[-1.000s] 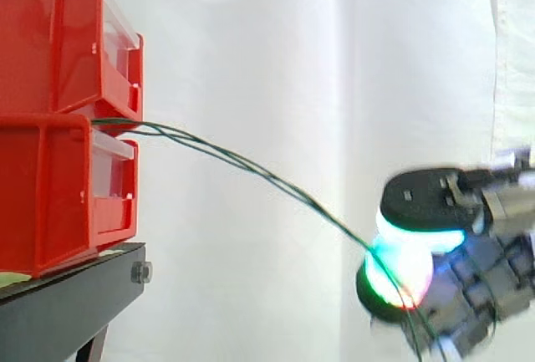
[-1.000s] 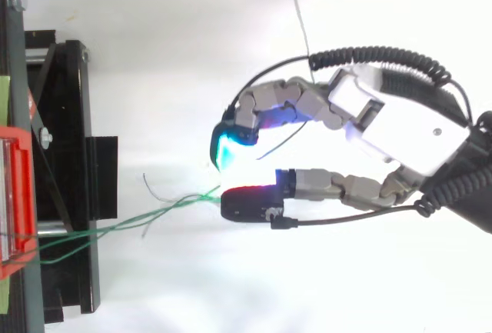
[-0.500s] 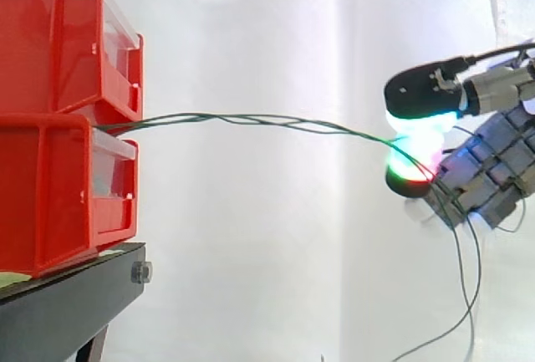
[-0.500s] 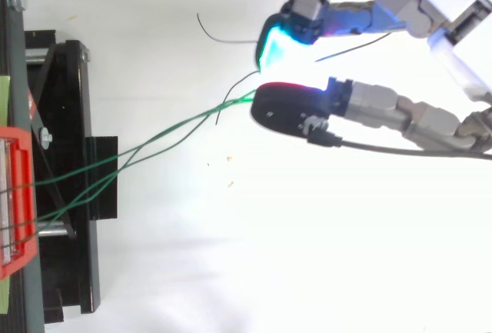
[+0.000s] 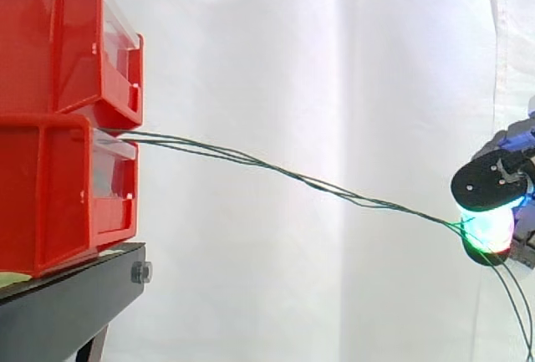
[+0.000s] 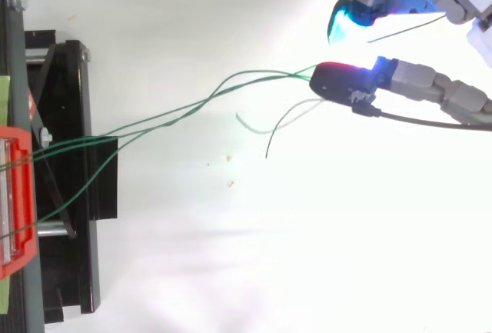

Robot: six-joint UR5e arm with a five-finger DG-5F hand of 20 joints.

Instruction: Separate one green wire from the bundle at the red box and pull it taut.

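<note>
Several thin green wires [image 5: 276, 170] come out between the two stacked red bins [image 5: 58, 128] and run right in a loose bundle, sloping gently down to my hand [image 5: 489, 186] at the right edge. The wires run to a fingertip glowing green and red [image 5: 487, 230], below a dark fingertip. From above, the bundle [image 6: 192, 110] fans out at the red bin [image 6: 19, 194] and ends under a red-lit fingertip of the hand [image 6: 415, 87]. A cyan-lit finger [image 6: 346, 19] stands apart. Loose wire ends [image 5: 514, 303] hang below the hand.
The bins sit on a black stand [image 5: 67, 312] at the left, seen from above as a black frame [image 6: 69, 118]. A white curtain hangs behind. Loose wire tails [image 6: 269, 127] curl over the white floor under the hand.
The hand has moved right, away from the bins, drawing the green wires out longer. The bundle now slopes down more gently than at first.
</note>
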